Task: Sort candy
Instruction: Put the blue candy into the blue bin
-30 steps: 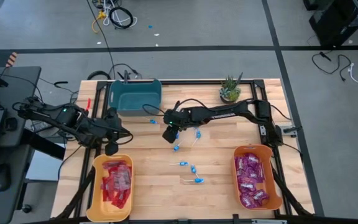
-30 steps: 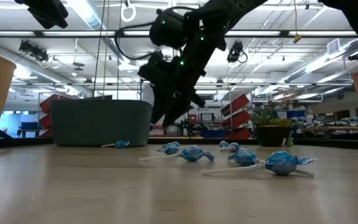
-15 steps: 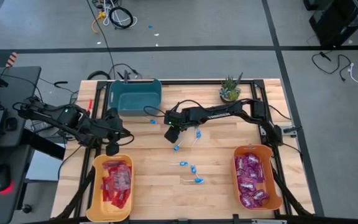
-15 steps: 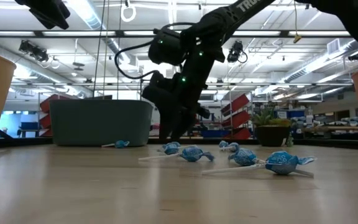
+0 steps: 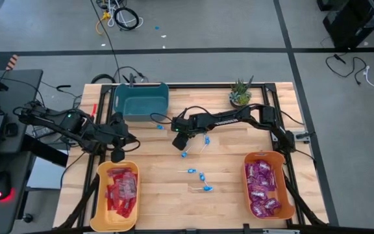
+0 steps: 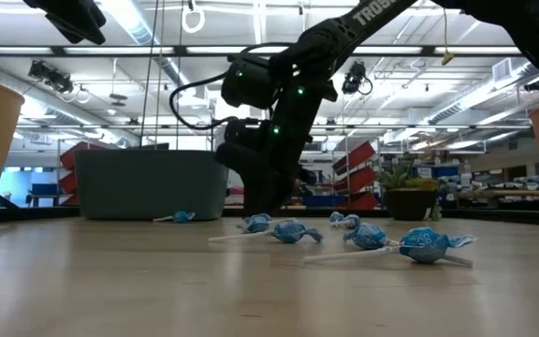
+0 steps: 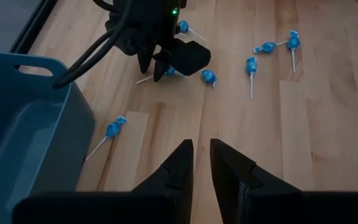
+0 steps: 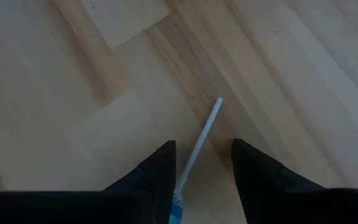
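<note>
Right gripper (image 5: 180, 142) is down at the table near the middle, fingers (image 8: 155, 174) spread, straddling the thin white stick of a blue lollipop (image 8: 194, 155); the stick lies in the gap and neither finger touches it. Left gripper (image 7: 201, 163) hangs above the left side of the table (image 5: 232, 195), its two fingers close together with a narrow slit between them and nothing in it.

Near edge, left: yellow bin (image 5: 100, 195) holding a heap of flat red packets (image 5: 121, 190). Near edge, right: orange bin (image 5: 247, 182) holding shiny purple-magenta packets (image 5: 263, 188).

Between the two bins, on bare wood: loose blue lollipops, one nearest (image 5: 207, 189), two more just beyond it (image 5: 196, 174). Farther in, another lollipop (image 5: 184, 154) lies just near of the right gripper, and two more (image 5: 207, 140) together to its right.

Farther left, a single lollipop (image 5: 159, 127) lies near the teal bin (image 5: 141, 99), apart from it. In the left wrist view the visible part of the bin's inside shows bare walls and floor; the rest of it is out of sight. Far right of the table: small potted green plant (image 5: 240, 94), upright.
</note>
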